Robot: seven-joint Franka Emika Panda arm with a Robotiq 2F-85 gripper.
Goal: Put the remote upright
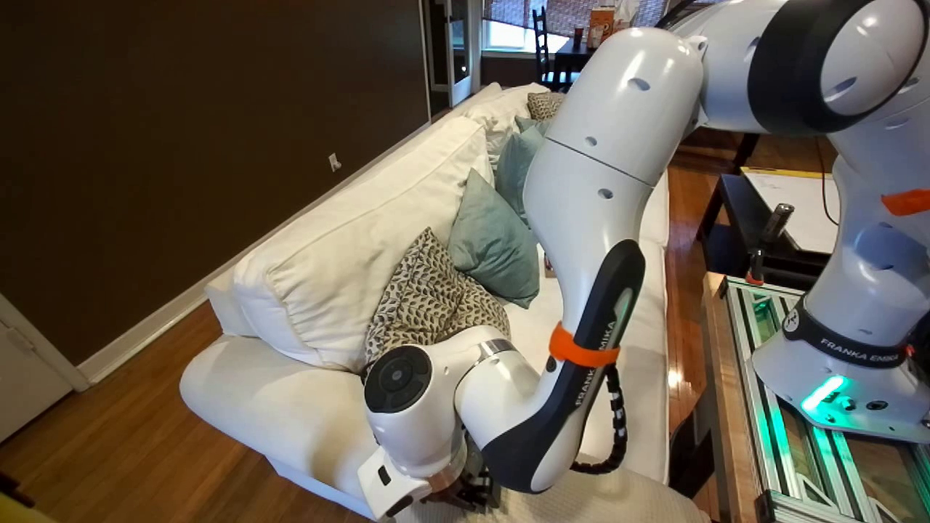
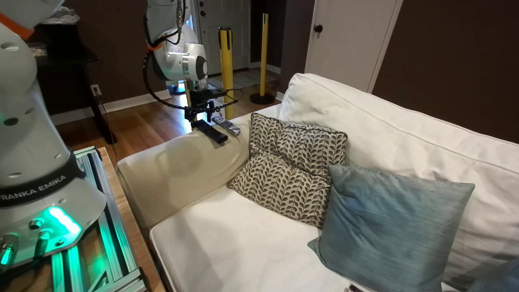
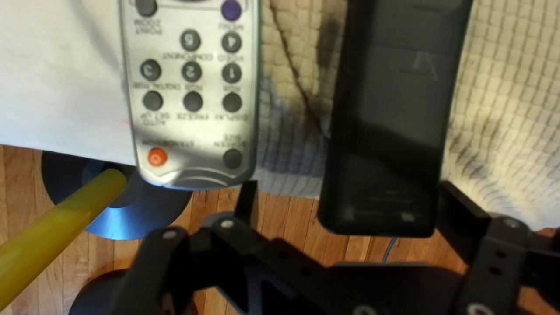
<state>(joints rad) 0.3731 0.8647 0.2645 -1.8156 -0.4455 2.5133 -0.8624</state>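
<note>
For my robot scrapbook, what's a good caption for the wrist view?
Silver remote beside black remote, with the open gripper close to the black one's end.

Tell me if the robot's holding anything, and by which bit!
Nothing is held: the jaws stand wide open, with a clear gap on one side of the black remote in the wrist view.
</note>
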